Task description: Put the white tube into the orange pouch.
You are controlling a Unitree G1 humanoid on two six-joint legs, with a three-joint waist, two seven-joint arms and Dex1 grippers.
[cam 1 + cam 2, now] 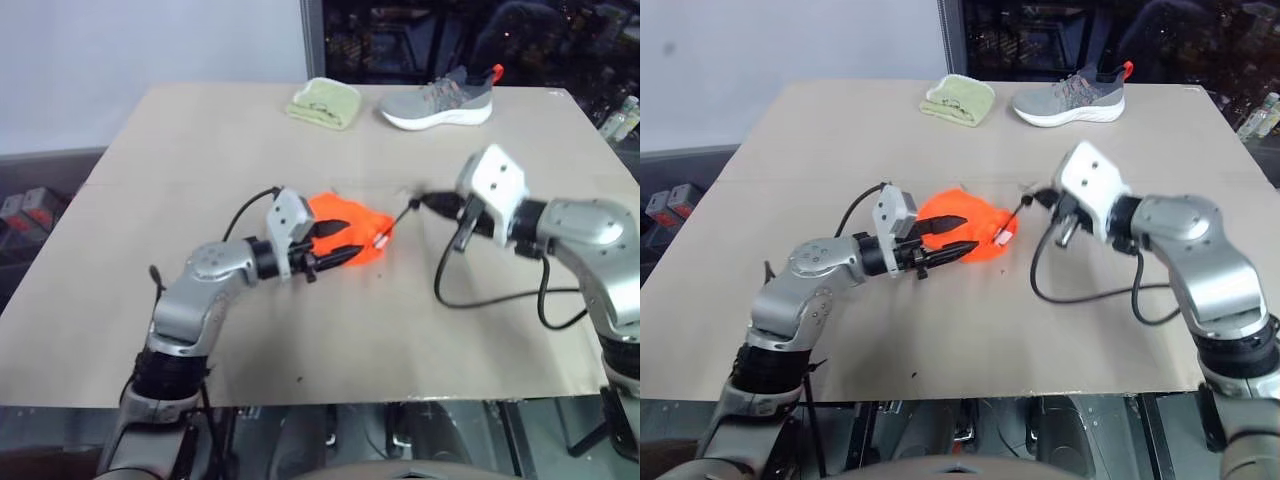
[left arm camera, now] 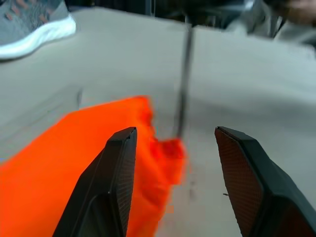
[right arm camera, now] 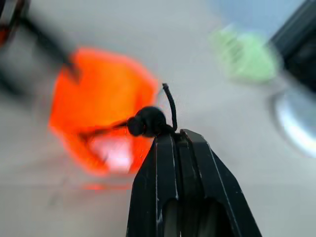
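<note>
While the right gripper (image 3: 170,136) pinches the drawstring cord (image 1: 1018,212), the spread left gripper (image 1: 950,235) straddles the orange pouch (image 1: 350,235); closing seems left.

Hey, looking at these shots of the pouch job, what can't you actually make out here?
- White tube: I cannot tell whether it is inside the orange pouch; the fabric hides the inside in both eye views.
- Left hand: open, one finger on the pouch; no fabric is pinched between the fingertips.
- Right hand, shut on the cord: pouch mouth is blurred.
</note>
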